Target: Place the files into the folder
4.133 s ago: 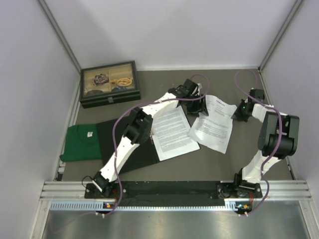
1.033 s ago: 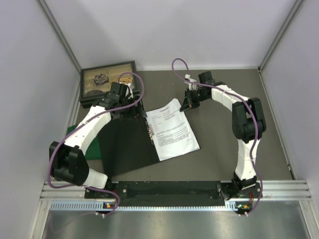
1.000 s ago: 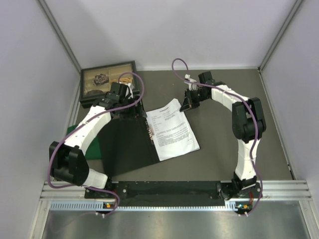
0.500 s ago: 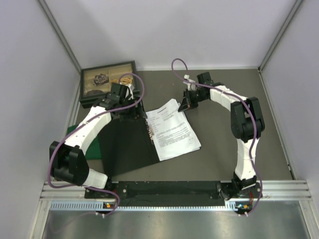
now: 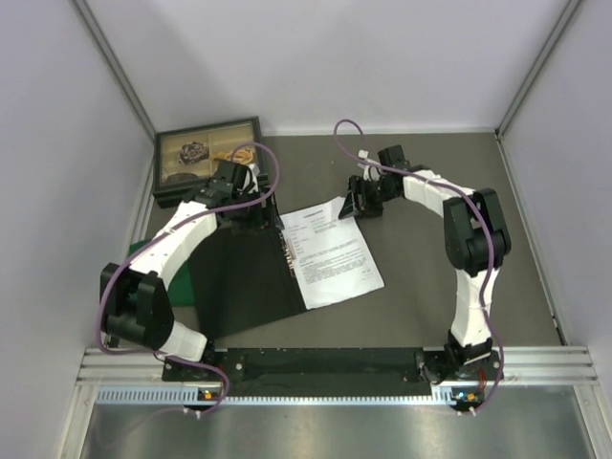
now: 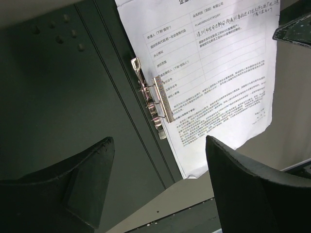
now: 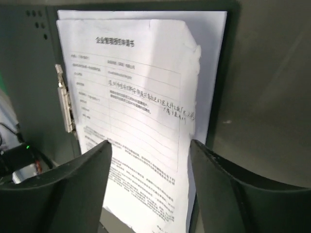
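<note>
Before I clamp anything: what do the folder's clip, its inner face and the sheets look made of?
Clip: metal, with shiny pinkish-silver glints.
Folder inside: matte black, probably plastic or coated board, with ridges pressed near the spine.
Sheets: thin white paper, printed; the top one's right edge curls and ripples.

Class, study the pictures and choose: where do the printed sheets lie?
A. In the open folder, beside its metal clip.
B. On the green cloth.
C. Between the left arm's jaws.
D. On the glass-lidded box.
A: the printed sheets lie on the black inside of the open folder, one edge at the metal clip.
</note>
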You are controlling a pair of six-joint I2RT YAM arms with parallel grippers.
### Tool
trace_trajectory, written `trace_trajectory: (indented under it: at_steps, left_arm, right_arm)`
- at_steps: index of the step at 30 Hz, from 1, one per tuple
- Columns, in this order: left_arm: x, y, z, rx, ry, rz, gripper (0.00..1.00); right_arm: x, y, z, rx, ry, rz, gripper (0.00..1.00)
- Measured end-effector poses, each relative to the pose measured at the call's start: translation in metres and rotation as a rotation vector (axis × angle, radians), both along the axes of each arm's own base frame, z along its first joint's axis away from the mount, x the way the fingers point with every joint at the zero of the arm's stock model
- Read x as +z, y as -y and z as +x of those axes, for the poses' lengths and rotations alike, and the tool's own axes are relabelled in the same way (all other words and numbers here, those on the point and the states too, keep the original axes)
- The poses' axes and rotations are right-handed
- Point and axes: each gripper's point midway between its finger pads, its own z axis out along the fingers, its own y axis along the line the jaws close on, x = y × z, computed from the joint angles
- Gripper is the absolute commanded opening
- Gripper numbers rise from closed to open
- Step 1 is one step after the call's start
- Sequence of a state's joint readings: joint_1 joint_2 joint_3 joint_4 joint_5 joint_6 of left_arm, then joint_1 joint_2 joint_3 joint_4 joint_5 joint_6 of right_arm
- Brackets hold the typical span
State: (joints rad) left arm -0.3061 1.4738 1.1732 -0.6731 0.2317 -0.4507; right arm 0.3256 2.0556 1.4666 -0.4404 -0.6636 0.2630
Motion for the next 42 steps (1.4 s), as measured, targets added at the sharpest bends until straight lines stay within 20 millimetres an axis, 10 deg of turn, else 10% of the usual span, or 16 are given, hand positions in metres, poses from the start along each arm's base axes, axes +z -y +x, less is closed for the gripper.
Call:
trace_trajectory:
  at_steps: [10, 18, 27, 42]
  left_arm:
    - [-0.028, 0.002, 0.014, 0.002, -0.062, 0.025, 0.59]
    - [-0.072, 0.012, 0.040, 0.021, -0.175, -0.008, 0.49]
    - [-0.090, 0.023, 0.057, 0.075, -0.206, -0.065, 0.50]
    - [-0.103, 0.028, 0.062, 0.092, -0.227, -0.093, 0.55]
  right_arm:
    - [0.021, 0.046, 0.009, -0.165, 0.146, -0.306, 0.70]
    - [0.027, -0.045, -0.088, -0.015, 0.153, -0.156, 0.00]
    - [-0.027, -0.071, -0.098, -0.008, 0.027, -0.158, 0.00]
    - [-0.038, -0.082, -0.092, -0.032, 0.003, -0.121, 0.00]
